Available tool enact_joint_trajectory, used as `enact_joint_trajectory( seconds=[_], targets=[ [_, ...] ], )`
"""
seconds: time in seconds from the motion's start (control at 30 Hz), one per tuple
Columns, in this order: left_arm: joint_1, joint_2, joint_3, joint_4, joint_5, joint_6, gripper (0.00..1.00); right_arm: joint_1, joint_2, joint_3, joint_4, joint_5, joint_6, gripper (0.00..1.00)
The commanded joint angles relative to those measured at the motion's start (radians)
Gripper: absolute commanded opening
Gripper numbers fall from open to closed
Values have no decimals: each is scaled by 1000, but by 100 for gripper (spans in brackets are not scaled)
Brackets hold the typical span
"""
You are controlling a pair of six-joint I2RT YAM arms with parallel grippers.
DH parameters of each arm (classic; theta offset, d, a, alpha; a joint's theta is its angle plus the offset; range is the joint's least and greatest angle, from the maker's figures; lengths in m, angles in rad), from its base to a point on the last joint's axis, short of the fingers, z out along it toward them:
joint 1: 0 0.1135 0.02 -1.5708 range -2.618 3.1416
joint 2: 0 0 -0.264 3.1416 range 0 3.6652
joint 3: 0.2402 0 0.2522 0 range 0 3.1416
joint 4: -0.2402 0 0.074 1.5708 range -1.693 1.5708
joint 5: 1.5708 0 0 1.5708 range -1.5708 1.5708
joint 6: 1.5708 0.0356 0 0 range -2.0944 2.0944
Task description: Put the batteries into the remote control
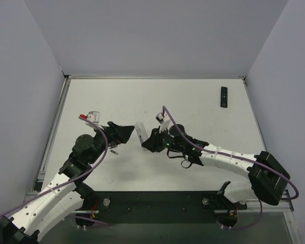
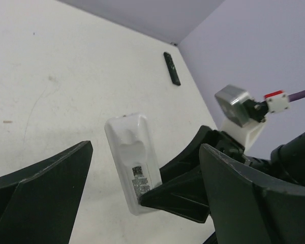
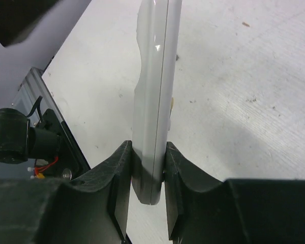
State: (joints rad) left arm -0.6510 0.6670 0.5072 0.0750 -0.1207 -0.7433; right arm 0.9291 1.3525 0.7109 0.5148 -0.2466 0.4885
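**Top view.** The right tool (image 1: 145, 141) grips the white remote (image 1: 141, 131) by its lower end and holds it off the surface (image 1: 193, 101). The remote's long axis runs up and away from the arm bases. The left tool (image 1: 130, 131) stands wide, just left of the remote, with its fingers pointing at it. The left arm is therefore the free one and the nearer one for loading. A black remote (image 1: 223, 96) lies well apart at the far right. A small dark sliver (image 1: 114, 151) lies beside the left arm. It may be a battery but is too small to confirm.

**Left wrist.** The left tool (image 2: 142, 170) is fully spread and holds nothing. The white remote (image 2: 133, 165) sits between its fingers (image 2: 46, 188) without touching them. Its labelled back faces this camera, with the long axis tilted. Whether the battery bay is open cannot be told.

**Right wrist.** The right tool (image 3: 148, 157) is narrowed onto the white remote (image 3: 153, 86). Both pads (image 3: 121, 178) press its flat faces, and the body stands crosswise to the fingers. No battery is visible here.
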Motion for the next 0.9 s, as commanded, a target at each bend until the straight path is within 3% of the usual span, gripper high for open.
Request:
enact_joint_trajectory(
  seconds=[0.0,0.13,0.33,0.57,0.87],
  targets=[
    [134,-20,-50,230,246,6,97,-55,-72,-77,210,-177,123,0],
    [228,37,-143,487,446,-144,97,-87,-121,-140,324,-230,221,0],
    [231,129,-151,662,544,-214,97,-130,-174,-166,445,-309,321,0],
    [229,197,-145,828,661,-283,97,-130,-170,-146,540,-381,395,0],
    [229,247,-133,916,696,-353,90,-128,-105,-136,700,-490,496,0]
  ],
)
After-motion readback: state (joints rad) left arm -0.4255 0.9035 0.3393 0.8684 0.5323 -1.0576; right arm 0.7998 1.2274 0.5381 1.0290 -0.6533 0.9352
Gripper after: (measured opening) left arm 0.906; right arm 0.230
